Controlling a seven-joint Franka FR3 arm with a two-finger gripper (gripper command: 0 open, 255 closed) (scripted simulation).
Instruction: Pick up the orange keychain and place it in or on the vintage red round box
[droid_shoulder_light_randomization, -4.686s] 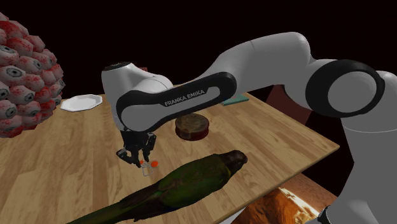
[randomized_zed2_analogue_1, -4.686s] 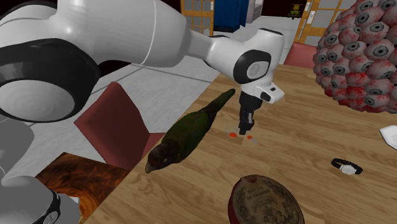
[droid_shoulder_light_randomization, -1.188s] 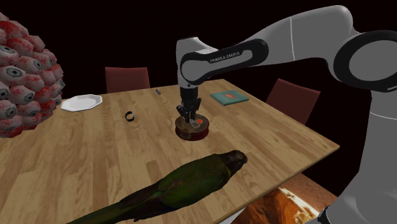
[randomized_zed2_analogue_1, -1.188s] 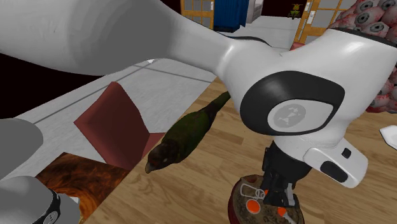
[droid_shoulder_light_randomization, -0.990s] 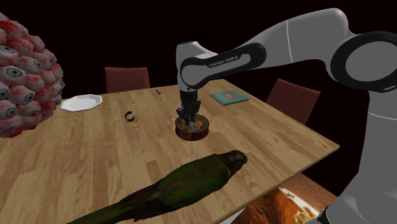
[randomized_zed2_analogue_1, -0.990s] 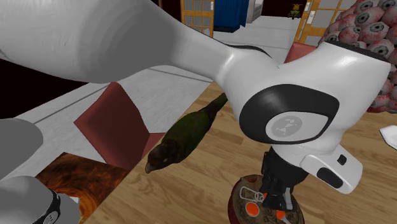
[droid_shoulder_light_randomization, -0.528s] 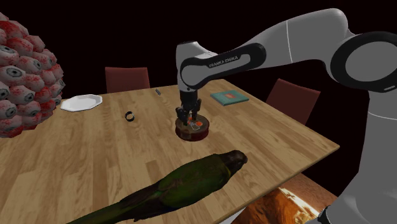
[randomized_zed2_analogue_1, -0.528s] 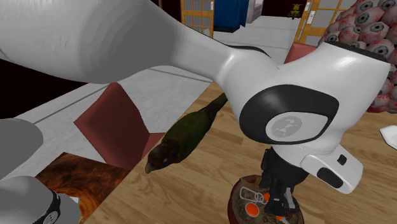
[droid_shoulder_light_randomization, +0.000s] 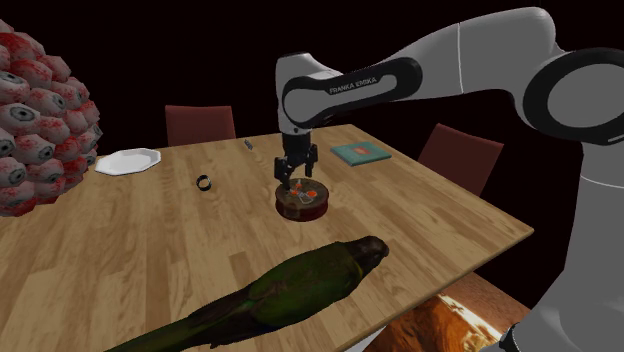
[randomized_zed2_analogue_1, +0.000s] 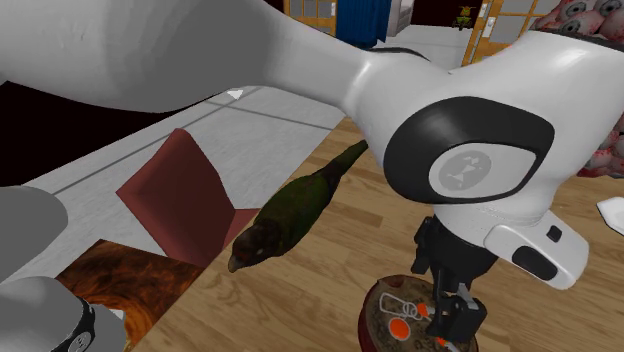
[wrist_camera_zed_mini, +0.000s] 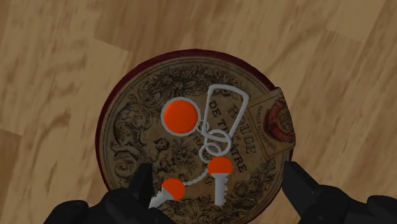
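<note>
The hand (wrist_camera_zed_mini: 219, 183) hangs open and empty just above the round box (droid_shoulder_light_randomization: 302, 206), its two black fingers spread wide to either side of the lid and touching nothing. The orange keychain (wrist_camera_zed_mini: 180, 117) lies loose on top of that lid, with its wire ring, orange disc and two orange-headed keys spread across the embossed face, so the placing looks done to me. All that seems left is for the arm to draw clear of the table (droid_shoulder_light_randomization: 150, 230). Half a second ago the hand sat lower, close down over the lid; now it has lifted a little and the keychain has stayed where it was dropped. A few seconds back it lay on the bare wood near the green parrot (droid_shoulder_light_randomization: 300, 285).
</note>
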